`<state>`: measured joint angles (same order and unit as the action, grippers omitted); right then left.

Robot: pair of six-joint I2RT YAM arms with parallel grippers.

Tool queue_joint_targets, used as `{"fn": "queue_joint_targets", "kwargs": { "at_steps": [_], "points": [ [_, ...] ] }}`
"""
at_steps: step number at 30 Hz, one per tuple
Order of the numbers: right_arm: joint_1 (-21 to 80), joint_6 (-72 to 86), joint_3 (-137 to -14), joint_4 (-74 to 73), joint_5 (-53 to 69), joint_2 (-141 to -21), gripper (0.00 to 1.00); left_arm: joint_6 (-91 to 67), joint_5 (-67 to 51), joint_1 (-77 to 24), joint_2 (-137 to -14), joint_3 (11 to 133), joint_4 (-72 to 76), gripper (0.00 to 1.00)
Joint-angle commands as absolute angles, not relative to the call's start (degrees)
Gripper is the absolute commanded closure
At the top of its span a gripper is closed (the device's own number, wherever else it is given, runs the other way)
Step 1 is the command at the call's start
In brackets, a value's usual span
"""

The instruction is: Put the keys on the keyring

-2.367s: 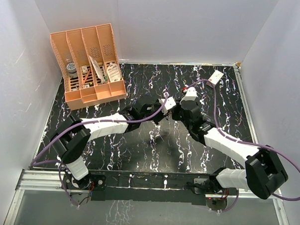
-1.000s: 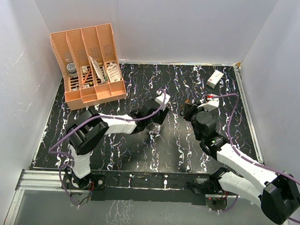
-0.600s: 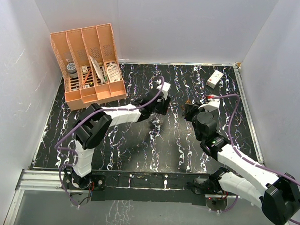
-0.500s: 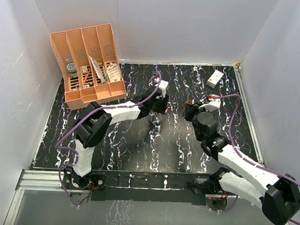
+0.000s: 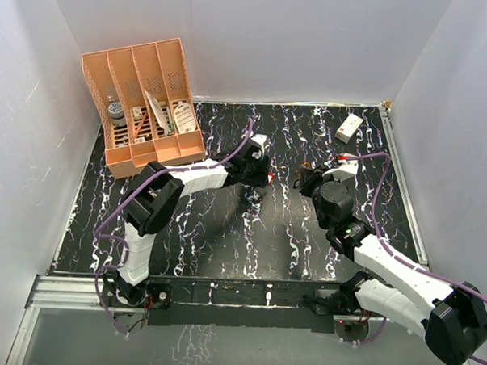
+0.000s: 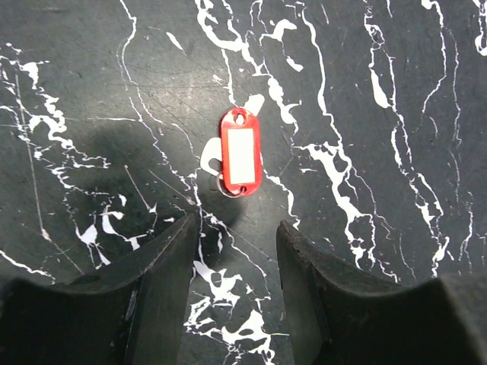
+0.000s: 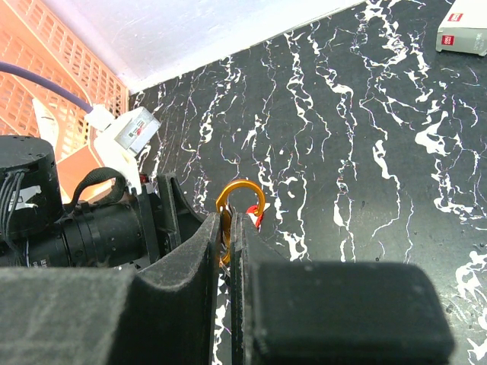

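Note:
The red key [image 6: 240, 161] lies flat on the black marbled table [image 6: 396, 91], with white marbling at its left side. My left gripper [image 6: 234, 228] is open and empty, just short of it. In the top view the red key [image 5: 269, 178] lies off the left gripper's [image 5: 262, 175] tip. My right gripper [image 7: 230, 222] is shut on the gold keyring [image 7: 242, 196], whose open hook sticks out past the fingertips above the table. The red key [image 7: 257, 220] shows just behind the hook. The right gripper [image 5: 307, 179] is right of the key.
An orange file organizer [image 5: 146, 105] with small items stands at the back left, also in the right wrist view [image 7: 46, 84]. A white box with a red mark [image 5: 349, 127] lies at the back right [image 7: 463, 34]. White walls enclose the table.
The grippers, close together 2.4 s ago, have drawn apart. The left arm has swung its elbow back-right and the red key now shows on the table. The right arm has risen and shifted right.

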<state>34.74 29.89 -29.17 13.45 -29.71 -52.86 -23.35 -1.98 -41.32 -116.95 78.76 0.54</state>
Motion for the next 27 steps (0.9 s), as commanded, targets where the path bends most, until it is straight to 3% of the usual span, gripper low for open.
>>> {"fn": "queue_joint_targets", "kwargs": {
  "at_steps": [1,27],
  "points": [
    [34.5,29.2,-31.0,14.7,-30.4,-52.7,1.00,-26.1,-5.1,-41.0,-116.9,80.9,-0.9,0.55],
    [34.5,28.8,-30.5,14.5,-31.1,-51.7,1.00,-30.6,-3.5,-39.9,-119.9,80.3,2.0,0.58]
  ]
}}
